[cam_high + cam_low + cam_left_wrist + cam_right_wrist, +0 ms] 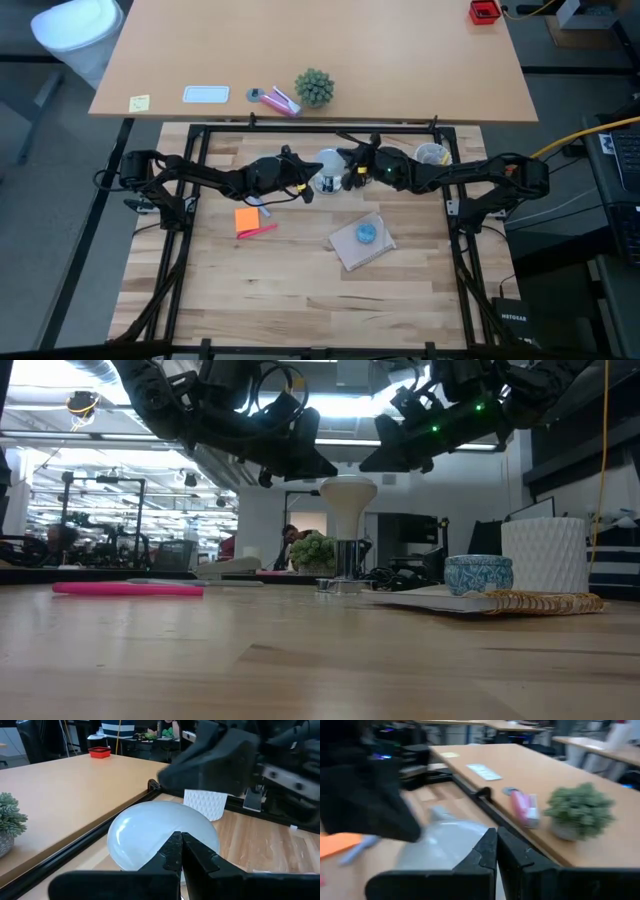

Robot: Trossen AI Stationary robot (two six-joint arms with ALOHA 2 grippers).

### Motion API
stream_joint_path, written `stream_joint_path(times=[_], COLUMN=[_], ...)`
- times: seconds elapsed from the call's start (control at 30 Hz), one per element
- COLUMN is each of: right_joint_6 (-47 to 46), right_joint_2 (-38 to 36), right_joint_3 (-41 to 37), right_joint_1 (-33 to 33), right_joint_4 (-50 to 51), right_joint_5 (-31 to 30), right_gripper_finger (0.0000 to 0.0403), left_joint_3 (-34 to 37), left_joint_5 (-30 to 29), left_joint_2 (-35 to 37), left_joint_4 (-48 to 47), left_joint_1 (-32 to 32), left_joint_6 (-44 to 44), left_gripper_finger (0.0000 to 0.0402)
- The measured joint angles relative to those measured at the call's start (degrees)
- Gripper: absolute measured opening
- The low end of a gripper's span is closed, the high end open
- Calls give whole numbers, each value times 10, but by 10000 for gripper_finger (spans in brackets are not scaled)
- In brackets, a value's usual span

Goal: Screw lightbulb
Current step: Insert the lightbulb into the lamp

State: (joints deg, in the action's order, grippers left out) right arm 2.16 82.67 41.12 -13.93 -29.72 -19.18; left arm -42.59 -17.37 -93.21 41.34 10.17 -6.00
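Note:
The frosted white lightbulb [347,500] stands upright, its narrow base in a shiny metal socket [345,568] on the wooden table; it also shows in the high view [329,162]. My left gripper [322,470] is shut, just above and to the left of the globe. In the left wrist view its fingertips [180,840] sit over the globe [145,832]. My right gripper [372,462] is shut, just above and to the right of the globe. In the right wrist view [496,837] the bulb [440,845] lies blurred behind its fingers.
A white textured cup [543,555] stands at the back right. A small blue round blob [367,233] lies on a woven mat [352,250] nearer the front. An orange note with a pink marker [250,222] lies to the left. A potted plant [314,88] stands on the far table.

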Motion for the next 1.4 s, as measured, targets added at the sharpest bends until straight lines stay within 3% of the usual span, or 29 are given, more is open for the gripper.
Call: stream_joint_path(times=[0.17, 0.5, 1.4], right_joint_6=[13, 12, 12], right_joint_2=[0, 1, 1], right_joint_3=[0, 2, 2], right_joint_1=[0, 0, 0], right_joint_4=[1, 62, 68], right_joint_5=[-27, -27, -7], right_gripper_finger=[11, 11, 11], left_joint_3=[0, 0, 2], left_joint_5=[0, 0, 12], left_joint_2=[0, 0, -2], left_joint_4=[0, 0, 55], left_joint_1=[0, 0, -7], left_joint_6=[0, 0, 14], left_gripper_finger=[0, 0, 0])
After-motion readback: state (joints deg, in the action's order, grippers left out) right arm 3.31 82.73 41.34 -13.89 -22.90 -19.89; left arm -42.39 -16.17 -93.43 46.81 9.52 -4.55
